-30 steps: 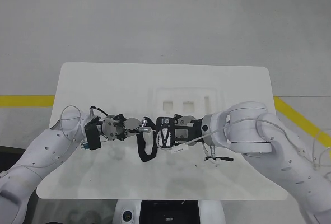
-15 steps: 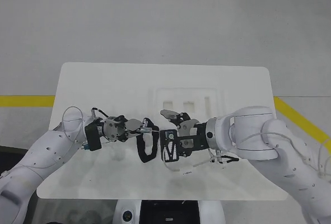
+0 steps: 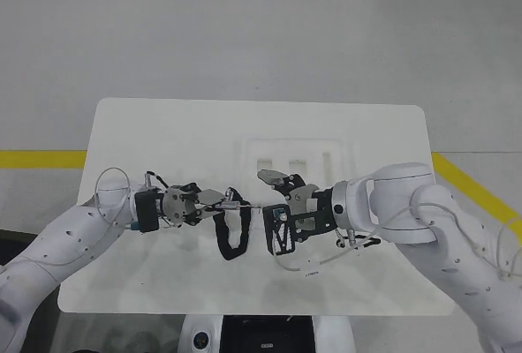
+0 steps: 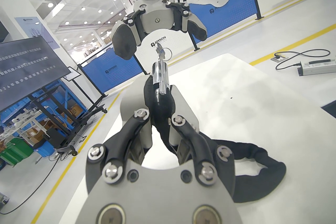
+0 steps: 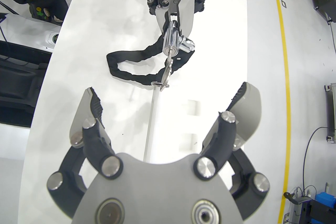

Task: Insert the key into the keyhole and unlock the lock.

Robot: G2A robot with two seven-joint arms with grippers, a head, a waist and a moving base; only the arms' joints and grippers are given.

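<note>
A chain lock with a chrome cylinder (image 5: 170, 38) and a black fabric-covered chain (image 3: 230, 236) is held above the white table (image 3: 155, 132). My left gripper (image 3: 213, 202) is shut on the lock just behind the cylinder (image 4: 160, 72). The chain's loop (image 5: 126, 70) hangs down onto the table. A silver key (image 5: 165, 72) with a small ring sticks out of the keyhole at the cylinder's end (image 4: 160, 50). My right gripper (image 5: 168, 99) is open, facing the key a short way off, with nothing between its fingers (image 3: 275, 180).
A shallow white moulded holder with several slots (image 3: 296, 163) lies on the table behind the grippers. A thin white cable with a tag (image 3: 306, 265) hangs under the right wrist. Bare tabletop lies towards the far edge and both sides.
My right gripper has opened, let go of the key and drawn back to the right. The key stays in the cylinder. The left gripper still holds the lock in nearly the same place.
</note>
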